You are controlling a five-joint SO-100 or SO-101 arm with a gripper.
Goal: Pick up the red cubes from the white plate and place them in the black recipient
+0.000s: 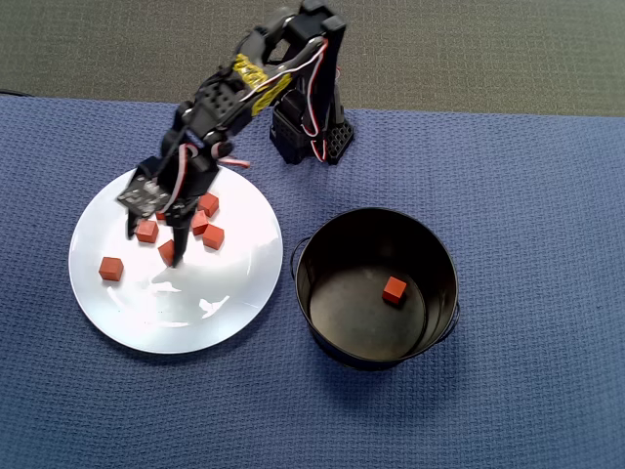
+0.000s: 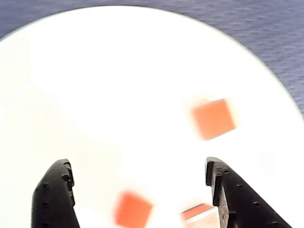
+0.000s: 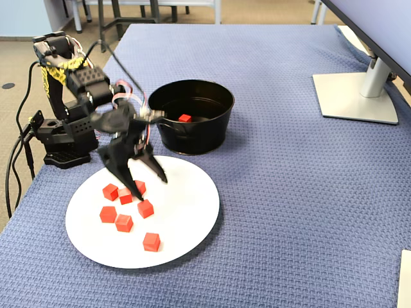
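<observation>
Hovering over the plate [image 3: 192,224], the gripper [image 3: 149,186] is spread open, gripping nothing, tips down among the cubes [image 3: 124,222]. Wrist view is showing both fingers [image 2: 54,199] wide apart over white surface with three blurred cubes [image 2: 213,118] ahead. Seven cubes are sitting on the plate, clustered on the arm side; the far side is lying bare to the rim. One cube [image 1: 394,289] is lying inside the pot [image 1: 322,322], which is standing just beside the plate. Blue mat [image 3: 289,192] is lying open around both.
</observation>
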